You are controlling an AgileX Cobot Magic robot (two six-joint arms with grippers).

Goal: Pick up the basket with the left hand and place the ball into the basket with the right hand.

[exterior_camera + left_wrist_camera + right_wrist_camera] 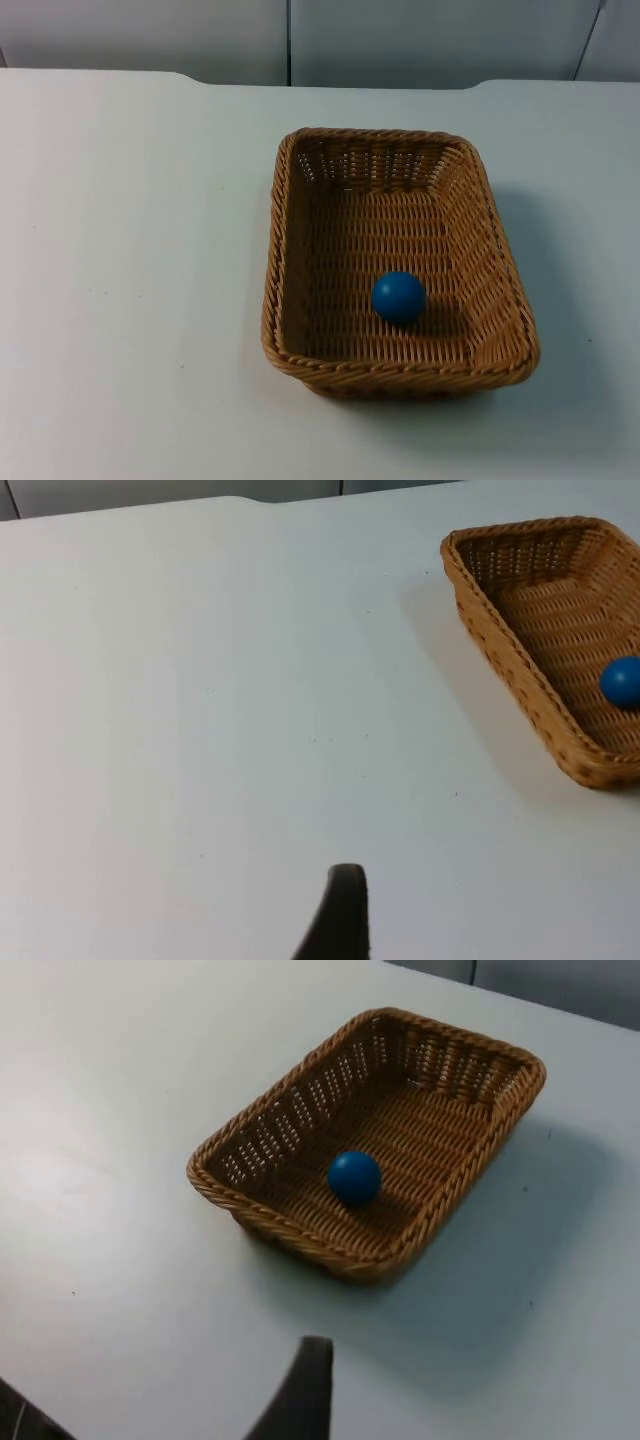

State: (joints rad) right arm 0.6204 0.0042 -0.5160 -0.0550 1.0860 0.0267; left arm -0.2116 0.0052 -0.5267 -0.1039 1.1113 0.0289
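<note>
A woven tan basket [400, 372] stands on the white table, right of the middle in the top view. A blue ball [399, 296] lies inside it on the basket floor, toward the near wall. In the left wrist view, my left gripper [340, 920] hovers over bare table well away from the basket [500, 645] and the ball [621, 681]. In the right wrist view, my right gripper [300, 1395] is also back from the basket [290, 1230], with the ball [354, 1177] resting inside it. Nothing touches the basket.
The white table [130, 280] stretches wide to the basket's left. The grey partition wall [300, 35] closes off the far edge.
</note>
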